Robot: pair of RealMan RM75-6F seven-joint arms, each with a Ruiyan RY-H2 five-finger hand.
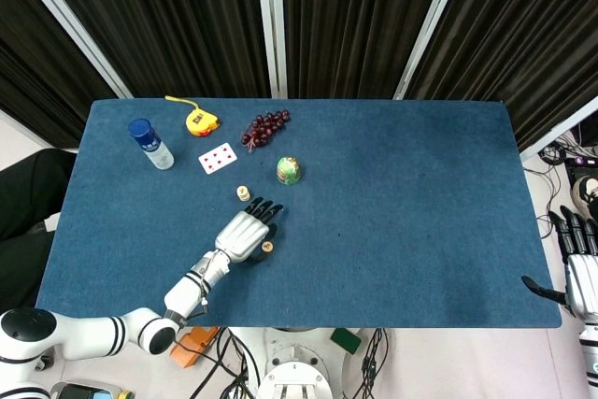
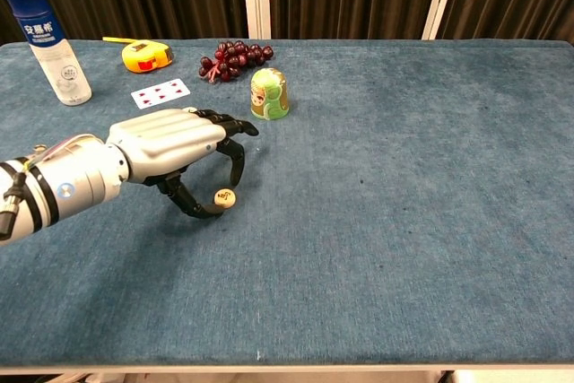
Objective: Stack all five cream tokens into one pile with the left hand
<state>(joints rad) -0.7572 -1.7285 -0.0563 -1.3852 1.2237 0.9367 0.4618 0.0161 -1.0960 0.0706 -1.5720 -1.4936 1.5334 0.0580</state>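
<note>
A small pile of cream tokens (image 1: 243, 192) stands on the blue table (image 1: 402, 203), just beyond my left hand (image 1: 245, 234); in the chest view the hand hides it. A single cream token (image 1: 267, 247) with a dark mark sits at the hand's right side. In the chest view this token (image 2: 224, 197) lies flat on the table. My left hand (image 2: 175, 150) has its thumb tip at the token's edge, the fingers clear above. My right hand (image 1: 581, 273) hangs off the table's right edge, fingers apart and empty.
Along the far left stand a blue-capped bottle (image 2: 49, 42), a yellow tape measure (image 2: 146, 56), dark grapes (image 2: 231, 58) and a playing card (image 2: 161, 92). A green figurine (image 2: 268, 94) stands just beyond the hand's fingertips.
</note>
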